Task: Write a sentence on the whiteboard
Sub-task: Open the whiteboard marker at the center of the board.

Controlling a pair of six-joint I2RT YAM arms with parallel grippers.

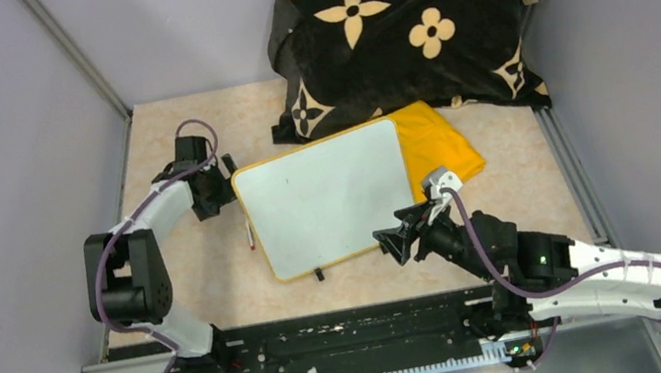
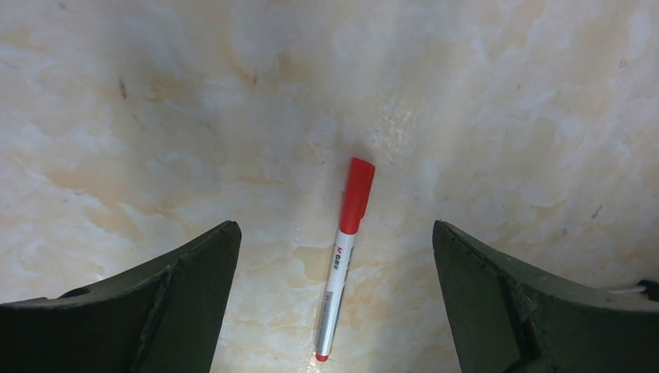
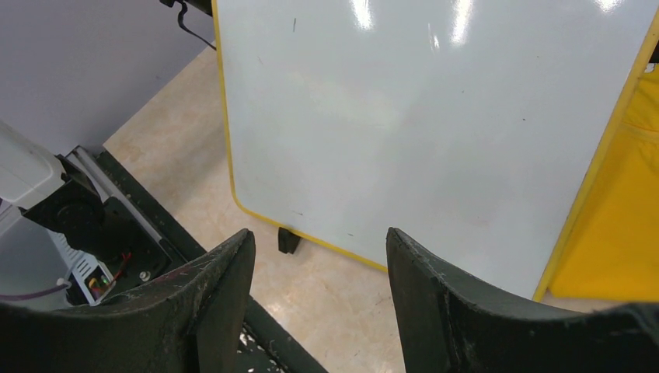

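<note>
Gaping left pincer (image 2: 334,227) above red marker (image 2: 346,256)

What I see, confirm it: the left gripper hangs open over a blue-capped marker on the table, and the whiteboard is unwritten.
One error: the marker has a red cap, not blue; the left wrist view shows it. The left gripper does hang open over it on the table, and the whiteboard is unwritten.
</note>
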